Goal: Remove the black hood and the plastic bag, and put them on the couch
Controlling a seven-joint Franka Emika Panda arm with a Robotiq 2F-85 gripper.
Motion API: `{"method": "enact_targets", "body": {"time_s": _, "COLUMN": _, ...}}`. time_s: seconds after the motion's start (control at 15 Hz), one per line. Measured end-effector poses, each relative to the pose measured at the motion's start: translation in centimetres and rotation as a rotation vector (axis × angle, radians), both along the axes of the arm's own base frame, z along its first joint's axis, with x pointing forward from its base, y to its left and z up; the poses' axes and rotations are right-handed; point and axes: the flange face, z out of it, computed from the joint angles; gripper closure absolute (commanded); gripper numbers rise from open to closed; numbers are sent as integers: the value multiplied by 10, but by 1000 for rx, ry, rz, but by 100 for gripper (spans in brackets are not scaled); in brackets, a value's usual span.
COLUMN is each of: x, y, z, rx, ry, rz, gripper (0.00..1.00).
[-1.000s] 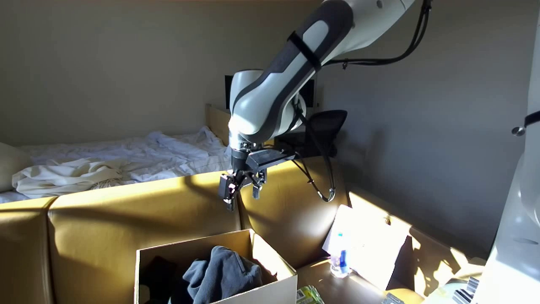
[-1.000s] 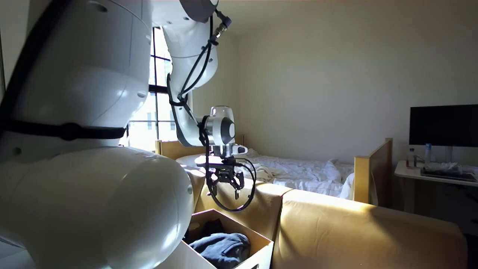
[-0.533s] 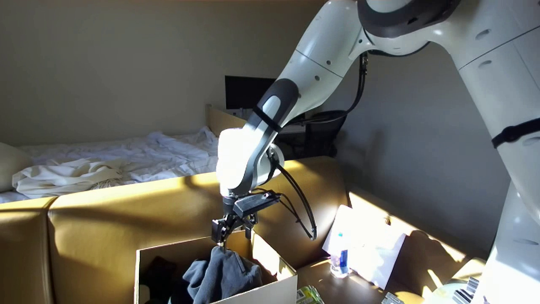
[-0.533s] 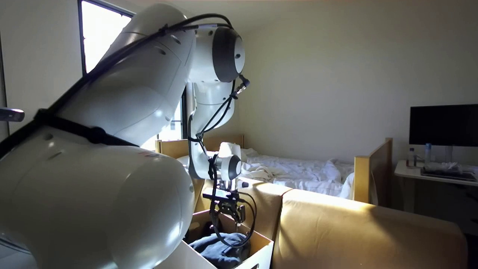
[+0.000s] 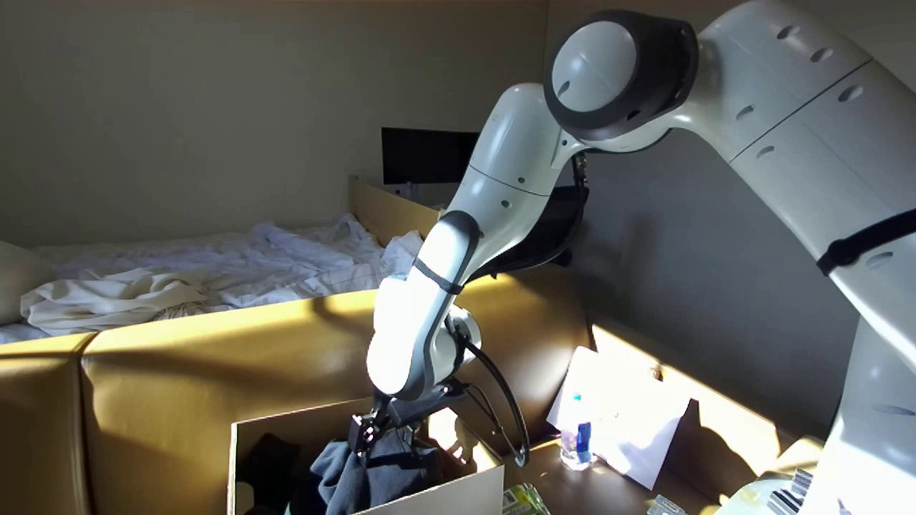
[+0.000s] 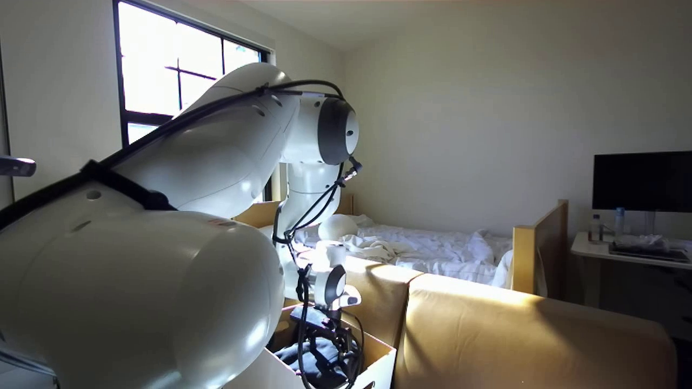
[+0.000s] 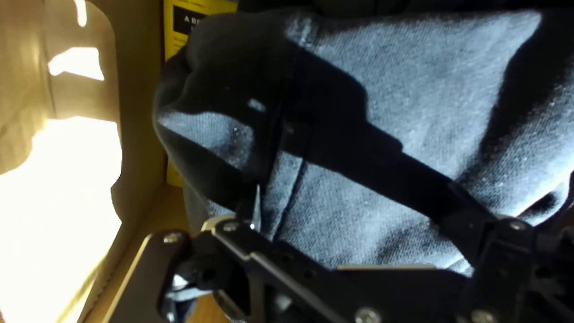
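Wrist view: the gripper has its jaws spread wide, low over the hood, whose dark blue-grey cloth takes up most of the space beneath it. Whether it touches the cloth cannot be made out. In both exterior views the hood lies bunched in the box, directly below the gripper. A yellow printed item shows to one side, between hood and box wall. In an exterior view the back of the couch rises behind the gripper, with the bed farther beyond. Off to the gripper's side, outside the box, a bottle stands on the couch seat.
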Motion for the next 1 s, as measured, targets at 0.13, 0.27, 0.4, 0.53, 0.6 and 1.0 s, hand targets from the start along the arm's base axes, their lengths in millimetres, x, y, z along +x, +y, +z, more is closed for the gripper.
{"method": "enact_targets", "body": {"time_s": 0.13, "x": 3, "y": -5, "z": -11, "rx": -20, "ry": -63, "rz": -32, "gripper": 0}}
{"method": "enact_targets", "body": {"time_s": 0.27, "x": 3, "y": -6, "z": -22, "rx": -60, "ry": -99, "rz": -44, "gripper": 0}}
{"method": "enact_targets", "body": {"time_s": 0.4, "x": -3, "y": 0, "z": -34, "rx": -86, "ry": -98, "rz": -35, "gripper": 0}}
{"method": "enact_targets", "body": {"time_s": 0.53, "x": -10, "y": 10, "z": -48, "rx": -89, "ry": -78, "rz": -17, "gripper": 25}}
{"method": "enact_targets", "body": {"time_s": 0.6, "x": -14, "y": 16, "z": -55, "rx": -84, "ry": -61, "rz": -9, "gripper": 27}}
{"method": "enact_targets", "body": {"time_s": 1.0, "x": -13, "y": 30, "z": -68, "rx": -51, "ry": 19, "rz": -2, "gripper": 64}}
